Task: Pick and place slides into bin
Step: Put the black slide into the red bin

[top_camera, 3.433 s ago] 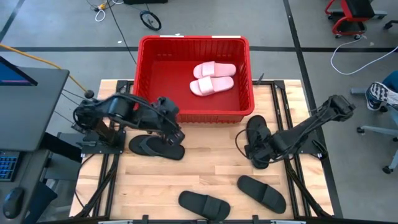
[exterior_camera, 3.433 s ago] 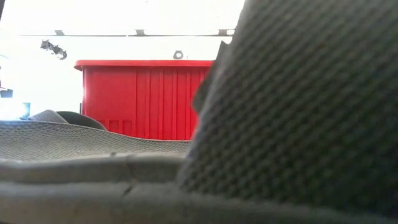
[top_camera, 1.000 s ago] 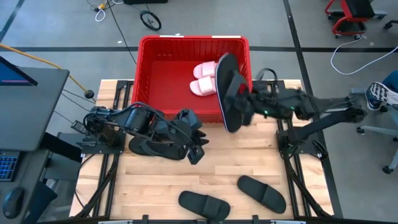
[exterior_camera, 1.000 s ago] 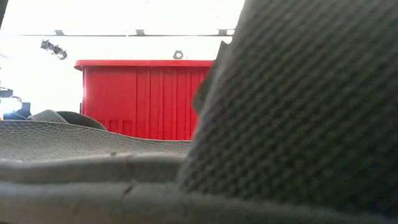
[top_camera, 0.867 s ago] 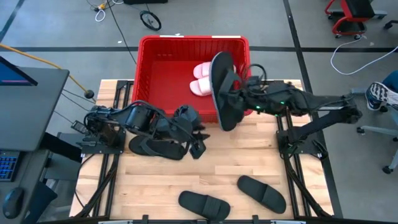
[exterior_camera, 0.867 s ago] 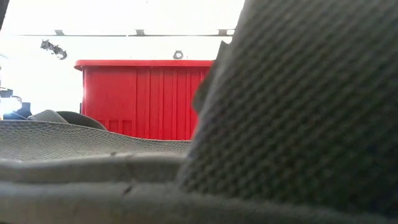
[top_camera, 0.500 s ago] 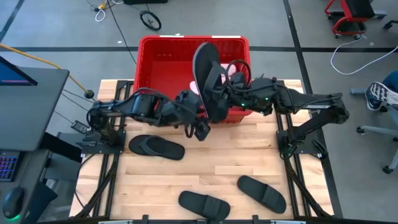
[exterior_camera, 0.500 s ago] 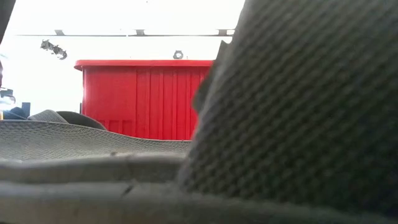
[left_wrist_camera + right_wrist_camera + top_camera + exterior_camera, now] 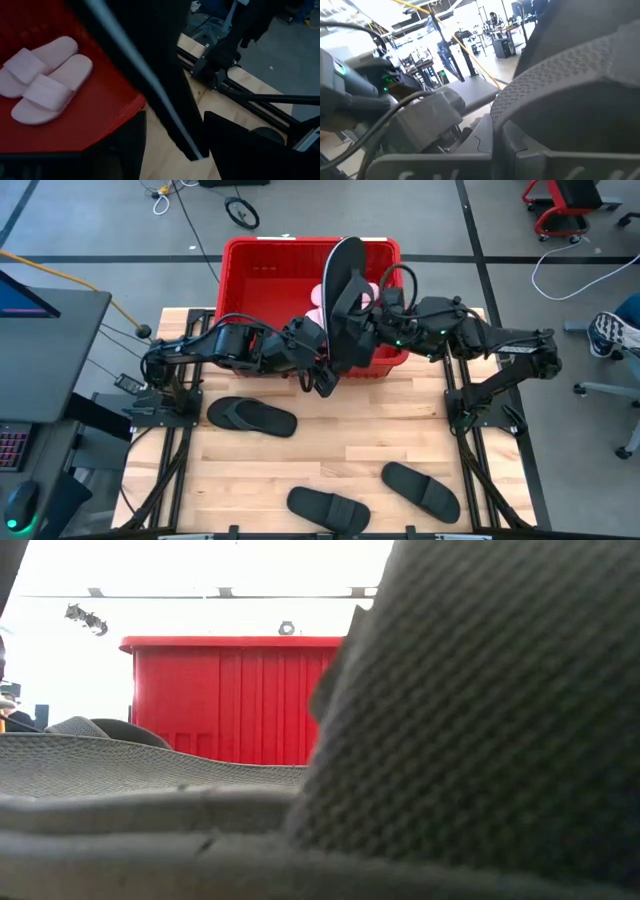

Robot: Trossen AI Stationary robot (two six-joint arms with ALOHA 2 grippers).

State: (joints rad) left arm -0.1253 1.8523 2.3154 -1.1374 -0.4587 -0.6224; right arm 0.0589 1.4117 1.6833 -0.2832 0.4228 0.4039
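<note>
Wooden table (image 9: 330, 450) carries red bin (image 9: 262, 290) at 12 o'clock, two pale pink slides (image 9: 44, 75) inside. Right gripper (image 9: 368, 320) pinches a black slide (image 9: 345, 300), held edge-up over bin's front wall. Left gripper (image 9: 322, 375) at that wall beside it, fingers (image 9: 245, 150) spread. Three black slides on table: 9 o'clock (image 9: 251, 417), 6 o'clock (image 9: 328, 509), 5 o'clock (image 9: 420, 489)

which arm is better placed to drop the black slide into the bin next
Right. The right gripper holds the black slide on edge over the red bin, above the pale pink pair. The left gripper is beside the slide's lower end, holding nothing.
</note>
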